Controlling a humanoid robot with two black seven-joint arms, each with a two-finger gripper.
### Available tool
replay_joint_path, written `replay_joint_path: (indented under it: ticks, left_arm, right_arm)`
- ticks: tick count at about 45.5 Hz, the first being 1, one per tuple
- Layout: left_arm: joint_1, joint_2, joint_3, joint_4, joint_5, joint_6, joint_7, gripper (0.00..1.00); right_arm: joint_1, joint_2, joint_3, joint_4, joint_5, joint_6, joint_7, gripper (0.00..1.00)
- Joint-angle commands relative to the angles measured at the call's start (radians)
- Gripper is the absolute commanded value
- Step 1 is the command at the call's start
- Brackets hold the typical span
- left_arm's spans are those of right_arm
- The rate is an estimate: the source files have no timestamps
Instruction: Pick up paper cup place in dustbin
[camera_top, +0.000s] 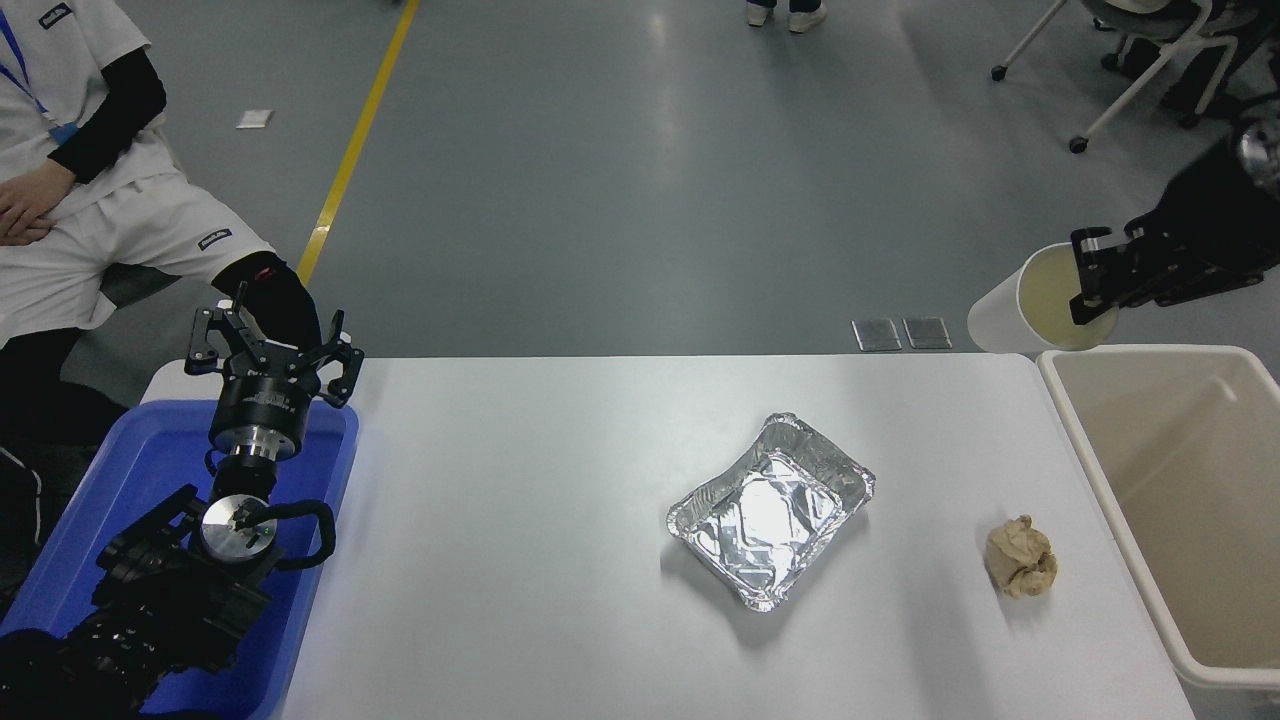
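The cream-white paper cup (1020, 305) hangs tilted on its side in the air, mouth toward the right, just above the far left corner of the beige dustbin (1110, 470). My right gripper (1092, 282) is shut on the cup's rim and comes in from the right edge. The dustbin stands off the table's right end and looks empty inside. My left gripper (270, 345) is parked open over the blue bin at the lower left.
A silver foil tray (770, 510) lies mid-table and a crumpled tan paper ball (1020, 557) lies near the dustbin. A blue plastic bin (80, 530) is at the left. A person sits at the far left; chairs stand at the far right.
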Motion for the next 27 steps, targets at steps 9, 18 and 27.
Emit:
replay_joint_path:
  ticks: [9,18,27]
  left_arm:
    - [0.000,0.000,0.000,0.000,0.000,0.000,0.000,0.99]
    - [0.000,0.000,0.000,0.000,0.000,0.000,0.000,0.99]
    - [0.000,0.000,0.000,0.000,0.000,0.000,0.000,0.99]
  right_arm:
    - [-0.157,-0.128,-0.014,-0.224,-0.013,0.000,0.000,0.00]
    - [-0.327,-0.184,0.021,-0.363,-0.002,0.000,0.001,0.00]
    - [-0.556,-0.260,0.209,-0.550,0.004,0.000,0.000,0.00]
